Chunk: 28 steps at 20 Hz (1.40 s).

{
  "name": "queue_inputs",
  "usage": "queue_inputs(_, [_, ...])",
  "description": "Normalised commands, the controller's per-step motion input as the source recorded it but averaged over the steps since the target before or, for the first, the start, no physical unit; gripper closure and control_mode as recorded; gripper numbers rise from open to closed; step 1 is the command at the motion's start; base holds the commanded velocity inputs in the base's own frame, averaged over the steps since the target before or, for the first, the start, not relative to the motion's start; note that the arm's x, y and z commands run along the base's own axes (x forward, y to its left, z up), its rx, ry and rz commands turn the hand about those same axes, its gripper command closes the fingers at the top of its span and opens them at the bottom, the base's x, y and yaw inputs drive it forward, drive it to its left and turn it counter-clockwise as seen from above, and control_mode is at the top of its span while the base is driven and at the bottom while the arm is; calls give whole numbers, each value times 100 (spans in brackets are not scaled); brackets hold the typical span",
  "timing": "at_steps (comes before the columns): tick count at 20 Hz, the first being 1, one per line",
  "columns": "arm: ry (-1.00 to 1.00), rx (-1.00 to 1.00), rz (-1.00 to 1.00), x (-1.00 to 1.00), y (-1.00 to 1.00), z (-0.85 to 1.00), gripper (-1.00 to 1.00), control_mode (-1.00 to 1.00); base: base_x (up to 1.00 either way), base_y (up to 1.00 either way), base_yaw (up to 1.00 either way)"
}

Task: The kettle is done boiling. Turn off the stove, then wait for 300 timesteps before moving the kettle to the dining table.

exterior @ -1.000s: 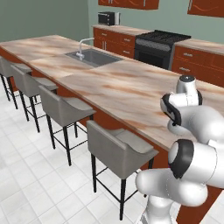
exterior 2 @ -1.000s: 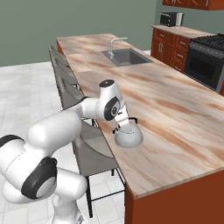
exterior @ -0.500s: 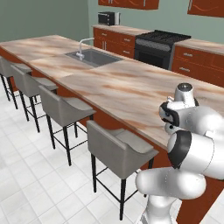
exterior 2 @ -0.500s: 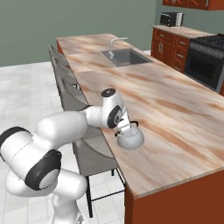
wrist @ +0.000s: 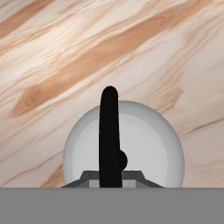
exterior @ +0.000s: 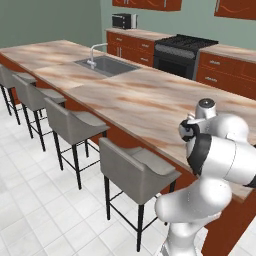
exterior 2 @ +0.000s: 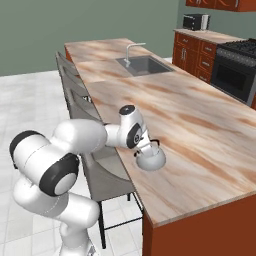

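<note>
The small silver-grey kettle (exterior 2: pixel 152 161) is low over the dining table (exterior 2: pixel 200 115), near its front edge; I cannot tell whether it touches the marbled top. My gripper (exterior 2: pixel 148 148) is shut on the kettle's thin black handle from above. In the hand view the handle (wrist: pixel 109 131) runs up from between the fingertips across the grey dome of the kettle (wrist: pixel 148 144), with the table (wrist: pixel 65 52) behind it. The black stove (exterior: pixel 187 46) stands against the back wall and also shows as the stove (exterior 2: pixel 239 52) at far right.
Grey stools (exterior: pixel 135 167) line the table's near side, one stool (exterior 2: pixel 102 177) right under my arm. The sink (exterior 2: pixel 145 64) with its faucet is set into the table farther along. A microwave (exterior: pixel 124 21) sits on the back counter.
The hand and the kettle have come down a little toward the tabletop and slightly away from the base. The grip on the handle is unchanged.
</note>
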Motion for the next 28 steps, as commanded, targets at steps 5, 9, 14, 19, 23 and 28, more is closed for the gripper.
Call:
queue_inputs(5, [0,0,0,30,-8,-21,100,-100,0,0,0])
queue_inputs(9, [0,0,0,33,-10,-20,100,-100,0,0,0])
queue_inputs(14, [0,0,0,29,-14,-18,100,-100,0,0,0])
queue_inputs(19, [0,0,0,26,-11,-12,100,-100,0,0,0])
queue_inputs(23, [0,0,0,3,0,-14,-100,-100,0,0,0])
queue_inputs(28, [0,0,0,0,0,0,-100,-100,0,0,0])
